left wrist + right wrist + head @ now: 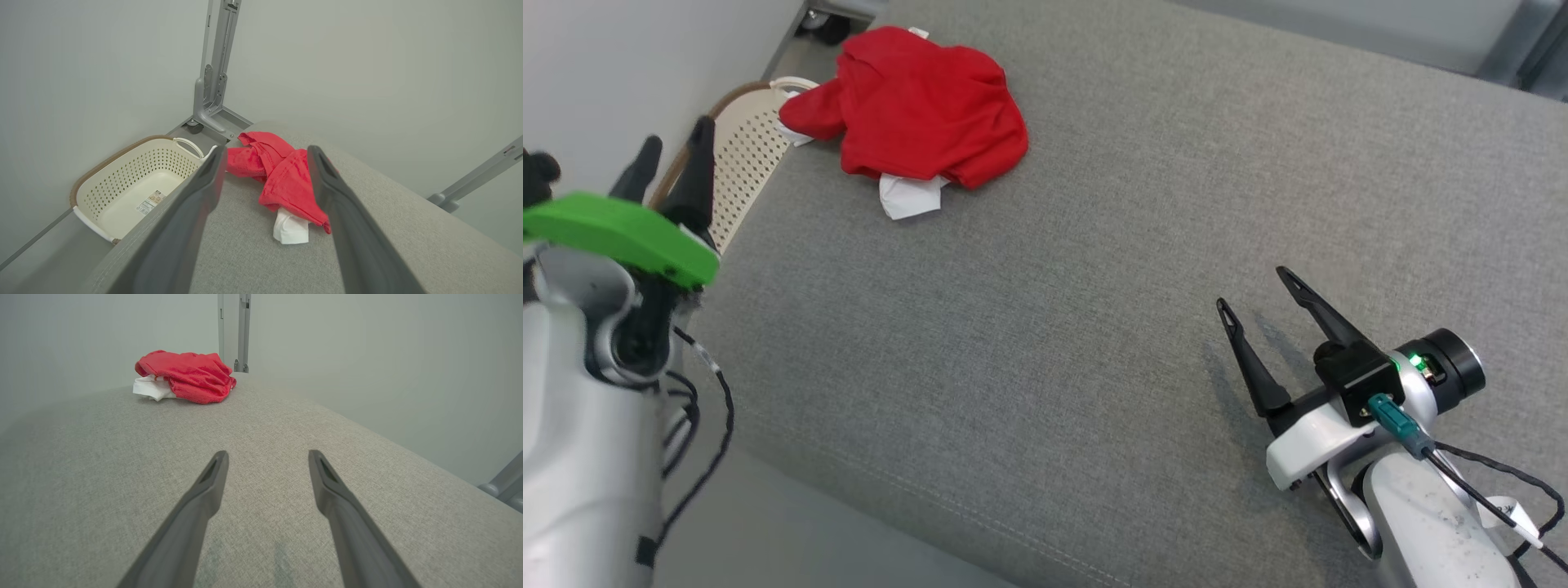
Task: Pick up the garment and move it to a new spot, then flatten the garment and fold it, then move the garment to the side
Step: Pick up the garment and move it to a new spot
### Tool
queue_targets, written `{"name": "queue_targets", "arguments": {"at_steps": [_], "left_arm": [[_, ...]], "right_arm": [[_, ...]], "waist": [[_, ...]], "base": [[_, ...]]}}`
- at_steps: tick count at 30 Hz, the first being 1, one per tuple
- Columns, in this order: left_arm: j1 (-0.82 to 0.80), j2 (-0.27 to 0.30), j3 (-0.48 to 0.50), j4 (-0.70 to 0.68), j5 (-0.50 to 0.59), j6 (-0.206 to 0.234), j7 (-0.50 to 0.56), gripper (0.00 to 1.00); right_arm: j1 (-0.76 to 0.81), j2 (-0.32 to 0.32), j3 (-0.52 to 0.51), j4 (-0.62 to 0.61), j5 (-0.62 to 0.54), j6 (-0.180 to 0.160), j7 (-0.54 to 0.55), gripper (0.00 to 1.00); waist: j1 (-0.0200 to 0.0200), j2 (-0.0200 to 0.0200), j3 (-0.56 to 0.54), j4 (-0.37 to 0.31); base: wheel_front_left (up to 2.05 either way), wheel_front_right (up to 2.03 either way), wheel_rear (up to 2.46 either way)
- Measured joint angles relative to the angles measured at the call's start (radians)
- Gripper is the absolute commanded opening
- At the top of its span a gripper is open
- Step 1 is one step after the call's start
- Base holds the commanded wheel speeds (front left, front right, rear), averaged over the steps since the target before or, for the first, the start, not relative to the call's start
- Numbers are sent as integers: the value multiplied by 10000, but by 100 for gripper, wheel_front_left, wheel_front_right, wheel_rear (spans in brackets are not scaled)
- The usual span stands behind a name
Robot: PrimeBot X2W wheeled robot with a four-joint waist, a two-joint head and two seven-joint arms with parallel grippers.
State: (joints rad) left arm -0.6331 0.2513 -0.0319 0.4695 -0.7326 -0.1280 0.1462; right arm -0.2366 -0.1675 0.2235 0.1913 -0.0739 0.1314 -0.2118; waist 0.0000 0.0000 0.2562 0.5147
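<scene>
Left hand [676,135], fingers spread wide and holding nothing, hangs at the left edge of the grey fabric worktop [1045,327], its tips pointing toward the far corner. Right hand [1251,287], fingers likewise apart and empty, sits low over the near right of the worktop, well apart from the garment [923,106].

Red and crumpled into a loose heap, the garment lies at the worktop's far left corner, with one fold reaching the left edge. A white piece [911,196] pokes out from under its near side; whether it belongs to the garment cannot be told. In the left wrist view the heap shows ahead, between that hand's two fingers.

Beside the worktop's left edge and lower than it stands a cream perforated basket [135,171] with a brown rim, close to the pale wall. A grey metal post [212,81] rises behind the far corner.
</scene>
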Motion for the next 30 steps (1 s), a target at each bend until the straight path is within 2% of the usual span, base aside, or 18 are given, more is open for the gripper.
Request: {"name": "queue_targets", "arguments": {"at_steps": [4, 9, 12, 15, 23, 28, 29, 30], "left_arm": [[-1755, 779, -138, 1034, -1131, -10, 1158, 100], [-2720, 940, 54, 2213, -3313, -12, 2947, 100], [-2935, 1323, 203, 2980, -3737, -10, 3499, 100], [-3152, 1432, -42, 3519, -3812, -12, 3820, 100], [-3214, 1436, -625, 4282, -3494, -12, 3488, 100], [-3444, 1593, -736, 4700, -3382, -12, 2675, 100], [-3503, 1599, -794, 4750, -3352, -12, 2533, 91], [-3554, 1597, -874, 4811, -3310, -12, 2485, 16]], "right_arm": [[-169, -293, 194, -188, -63, 0, 163, 100], [-444, -336, 345, -359, -67, 0, 163, 100], [-653, -293, 368, -527, -82, 4, 75, 100], [-810, -257, 240, -715, -86, 6, 0, 100], [-1027, -151, 293, -1095, -90, 10, -73, 100], [-1121, -67, 362, -1310, -79, 15, -71, 100], [-1121, -63, 353, -1342, -79, 15, -67, 100], [-1121, -65, 343, -1365, -77, 17, -61, 100]], "waist": [[1, 0, 882, -151], [2, 0, 1977, -622], [2, 0, 2472, -1038], [1, 0, 2833, -1523], [0, 0, 3488, -2441], [-1, 0, 3788, -2934], [-1, 0, 3835, -3007], [-1, 0, 3876, -3075]], "base": [[0, 0, 0], [0, 0, 0], [0, 0, 0], [0, 0, 0], [0, 0, 0], [0, 0, 0], [0, 0, 0], [0, 0, 0]]}}
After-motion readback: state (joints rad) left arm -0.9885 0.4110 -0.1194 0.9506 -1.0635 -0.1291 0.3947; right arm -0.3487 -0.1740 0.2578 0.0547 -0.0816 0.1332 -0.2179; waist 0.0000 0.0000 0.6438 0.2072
